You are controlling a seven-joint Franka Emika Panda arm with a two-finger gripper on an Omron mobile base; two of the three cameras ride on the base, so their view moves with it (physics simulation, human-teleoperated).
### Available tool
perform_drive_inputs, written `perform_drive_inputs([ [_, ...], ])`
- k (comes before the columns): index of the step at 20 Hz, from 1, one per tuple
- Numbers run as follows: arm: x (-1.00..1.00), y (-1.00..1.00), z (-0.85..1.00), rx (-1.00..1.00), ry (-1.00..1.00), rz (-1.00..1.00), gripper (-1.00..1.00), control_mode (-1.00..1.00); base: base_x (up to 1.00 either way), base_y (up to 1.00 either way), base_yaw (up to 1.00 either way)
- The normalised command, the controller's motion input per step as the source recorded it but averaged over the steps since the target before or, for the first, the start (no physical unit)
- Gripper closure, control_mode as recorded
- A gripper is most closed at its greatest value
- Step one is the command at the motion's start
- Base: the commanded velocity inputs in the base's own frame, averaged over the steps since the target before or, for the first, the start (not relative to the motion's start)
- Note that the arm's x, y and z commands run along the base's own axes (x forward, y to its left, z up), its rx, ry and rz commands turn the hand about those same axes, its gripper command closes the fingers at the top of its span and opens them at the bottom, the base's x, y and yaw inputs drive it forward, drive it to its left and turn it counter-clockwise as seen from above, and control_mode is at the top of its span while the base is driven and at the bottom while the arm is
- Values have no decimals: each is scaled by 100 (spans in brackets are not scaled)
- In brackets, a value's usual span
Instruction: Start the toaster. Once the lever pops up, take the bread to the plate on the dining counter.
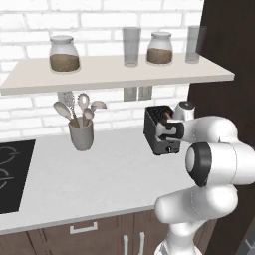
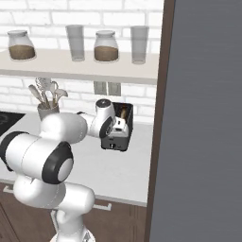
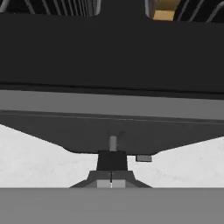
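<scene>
Left base view: white arm (image 1: 214,164) nearest, rising at lower right and reaching forward to toaster (image 1: 160,130), black and boxy, standing on pale tabletop (image 1: 99,174) near the back wall. Gripper (image 1: 167,130) right at the toaster's front face, fingers hidden by the wrist. Grey cup of spoons (image 1: 81,133) well to the toaster's left; black hob (image 1: 12,172) at far left edge. Shelf (image 1: 114,74) above, carrying two jars and two glasses.

Right base view: arm (image 2: 42,156) big at lower left, stretching right toward toaster (image 2: 122,132) beside a dark wood panel (image 2: 158,118). Gripper (image 2: 118,128) against the toaster's front. Tan bread (image 2: 124,112) peeking up out of a top slot. Cup of spoons (image 2: 47,109) behind the arm.

Hand view: gripper (image 3: 112,183) clenched, tips pressed together with nothing between them, just below the toaster's (image 3: 112,65) dark front and a small grey lever stub (image 3: 113,142). Bread (image 3: 164,11) showing as a tan patch in the slot at top right. White tabletop (image 3: 30,157) on both sides.
</scene>
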Motion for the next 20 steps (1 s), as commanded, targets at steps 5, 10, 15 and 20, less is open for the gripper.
perform_drive_inputs([
  [5,-18,0,-73,1,0,0,100,-100,0,0,0],
  [10,-12,1,-81,0,0,0,100,-100,0,0,0],
  [15,-13,2,-60,1,1,0,100,-100,0,0,0],
  [20,-2,0,62,7,-7,0,100,-100,0,0,0],
])
